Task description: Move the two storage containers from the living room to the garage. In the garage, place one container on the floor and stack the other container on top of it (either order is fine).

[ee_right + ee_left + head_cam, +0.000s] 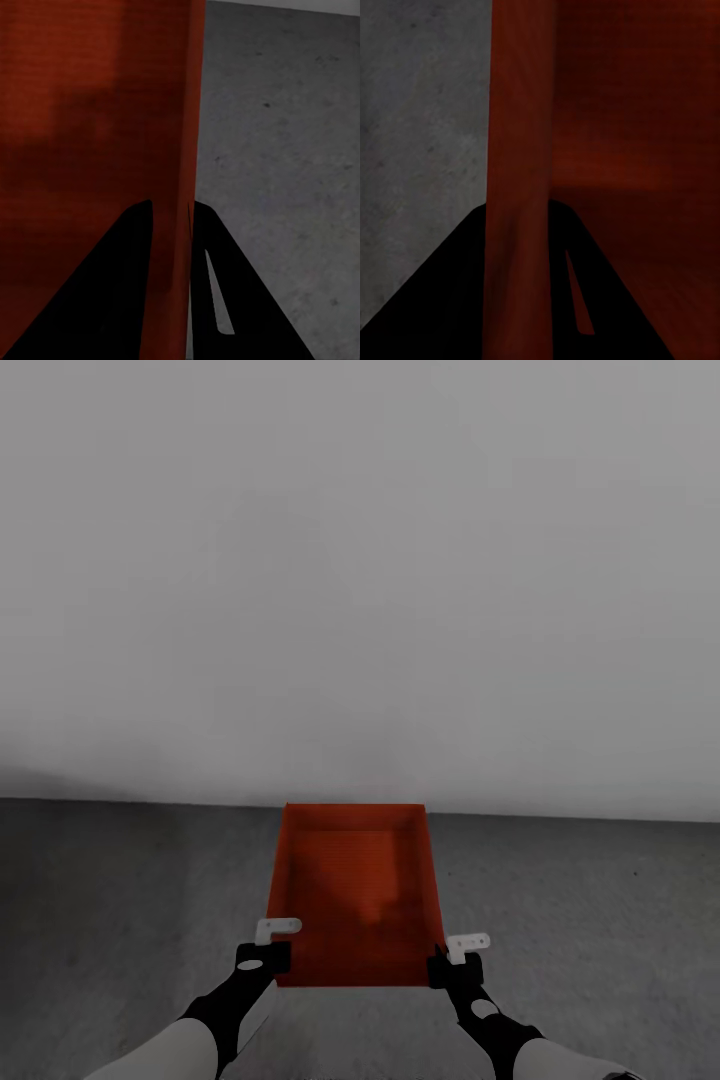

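One orange-red storage container (355,890), open-topped and empty, sits straight ahead of me over the garage's dark grey concrete floor (120,900). My left gripper (268,950) is shut on its left side wall near the close corner. In the left wrist view the black fingers (450,300) straddle that thin wall (517,150). My right gripper (455,958) is shut on the right side wall in the same way, and its fingers (240,300) pinch the wall (176,112) in the right wrist view. Whether the container's bottom touches the floor, I cannot tell.
A plain pale grey wall (360,560) stands just beyond the container's far end. Bare concrete spreads to the left (420,112) and right (285,150) of the container.
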`<state>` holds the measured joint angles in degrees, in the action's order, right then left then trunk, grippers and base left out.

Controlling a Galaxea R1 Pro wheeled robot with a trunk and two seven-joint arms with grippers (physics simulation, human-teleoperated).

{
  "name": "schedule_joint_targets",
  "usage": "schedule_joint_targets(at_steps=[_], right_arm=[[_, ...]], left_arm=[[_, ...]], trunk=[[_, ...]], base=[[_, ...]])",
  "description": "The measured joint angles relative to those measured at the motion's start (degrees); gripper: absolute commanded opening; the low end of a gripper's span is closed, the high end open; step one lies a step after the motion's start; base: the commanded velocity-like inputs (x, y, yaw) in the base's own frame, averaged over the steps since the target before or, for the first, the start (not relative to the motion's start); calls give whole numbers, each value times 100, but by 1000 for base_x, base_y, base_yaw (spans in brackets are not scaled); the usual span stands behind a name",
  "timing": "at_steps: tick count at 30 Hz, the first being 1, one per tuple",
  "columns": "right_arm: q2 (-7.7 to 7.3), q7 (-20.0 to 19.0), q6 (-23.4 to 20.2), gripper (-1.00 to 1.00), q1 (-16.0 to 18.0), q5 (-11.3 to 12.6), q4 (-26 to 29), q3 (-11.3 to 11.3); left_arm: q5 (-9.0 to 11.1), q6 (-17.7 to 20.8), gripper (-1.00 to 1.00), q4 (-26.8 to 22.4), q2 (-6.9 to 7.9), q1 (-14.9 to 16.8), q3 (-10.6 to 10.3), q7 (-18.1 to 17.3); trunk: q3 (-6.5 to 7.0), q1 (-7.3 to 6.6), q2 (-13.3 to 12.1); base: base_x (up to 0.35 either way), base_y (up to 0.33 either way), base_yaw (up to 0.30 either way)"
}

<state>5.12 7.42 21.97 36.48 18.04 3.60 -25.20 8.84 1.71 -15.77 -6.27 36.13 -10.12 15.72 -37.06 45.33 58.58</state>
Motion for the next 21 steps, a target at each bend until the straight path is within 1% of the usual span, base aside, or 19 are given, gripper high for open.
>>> schedule_joint_targets(at_steps=[21], right_arm=[[0,0,0,-100,0,-1,0,1]], left_arm=[[-2,1,-100,0,0,0,1,0]], trunk=[[-195,0,0]], base=[[0,0,0]])
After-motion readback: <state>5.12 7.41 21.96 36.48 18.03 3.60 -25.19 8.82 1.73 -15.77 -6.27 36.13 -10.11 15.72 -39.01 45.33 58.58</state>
